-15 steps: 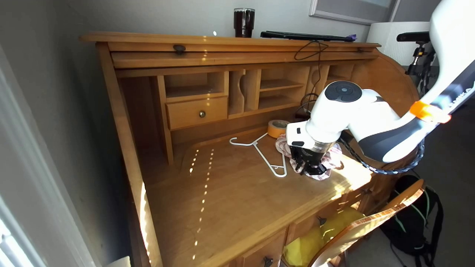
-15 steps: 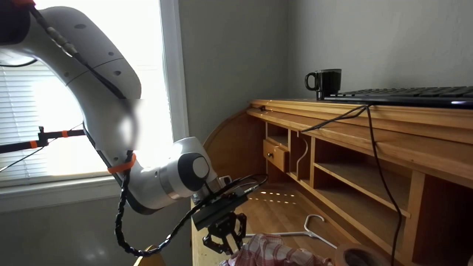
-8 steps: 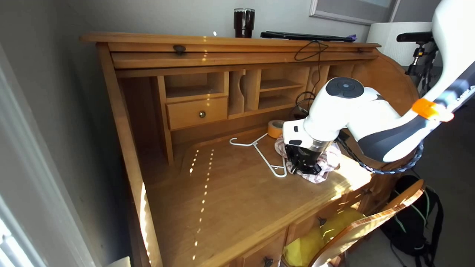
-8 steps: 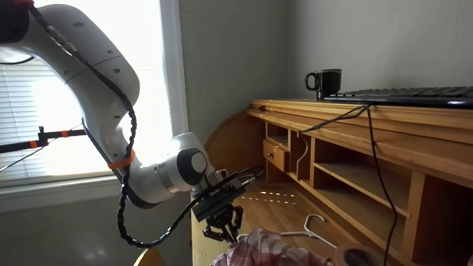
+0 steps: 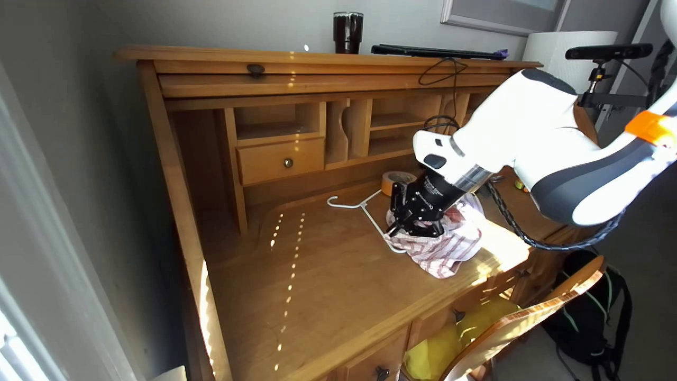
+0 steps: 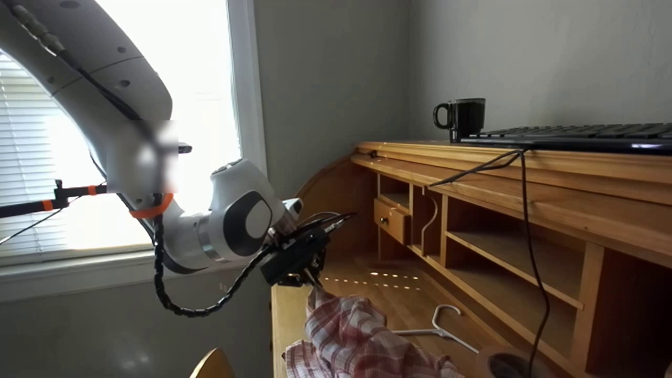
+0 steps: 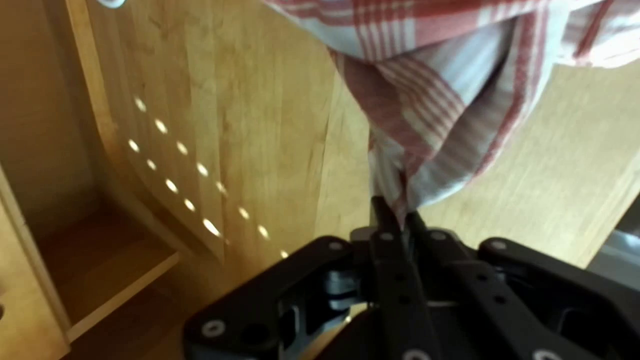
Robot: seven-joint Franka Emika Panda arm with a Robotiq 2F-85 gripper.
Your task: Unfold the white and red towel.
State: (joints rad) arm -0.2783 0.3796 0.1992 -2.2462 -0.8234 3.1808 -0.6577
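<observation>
Can see the white and red towel (image 5: 443, 253) bunched on the desk (image 5: 328, 296), with loose folds reaching near the front edge, plaid in pinkish red bands over white. In both exterior views, lies creased and doubled over itself. In an exterior view, rises from the heap into a narrow peak (image 6: 317, 299) at one side. Gripped at that peak by the claw (image 7: 398, 215), closed tight, with a gathered tuft of cloth caught between its fingertips (image 7: 382, 222); in the wrist view, fans out from there in a pleated wedge. For the claw itself, a slanting pose over the cloth, at the end of the white arm (image 5: 534, 116).

Just beside the towel, a white hanger (image 5: 363, 205), partly hidden by claw and cloth at one end; cannot tell whether touching the towel. Close by, toward the back of the desk, a roll of tape (image 5: 389, 186) lying flat, orange at the side. In the wrist view, rows of bright spots (image 7: 211, 228) across the boards.

Behind, wooden cubbyholes (image 5: 322, 121) and a small drawer (image 5: 264, 164). On the desk's upper ledge, a black mug (image 6: 469, 116) next to a black keyboard (image 6: 588, 131), with a dark cable (image 6: 526, 181) hanging down in front. At the front, a wooden chair (image 5: 558, 296) with a yellow covering (image 5: 436, 354); past that, on the floor, a black backpack (image 5: 587, 328).
</observation>
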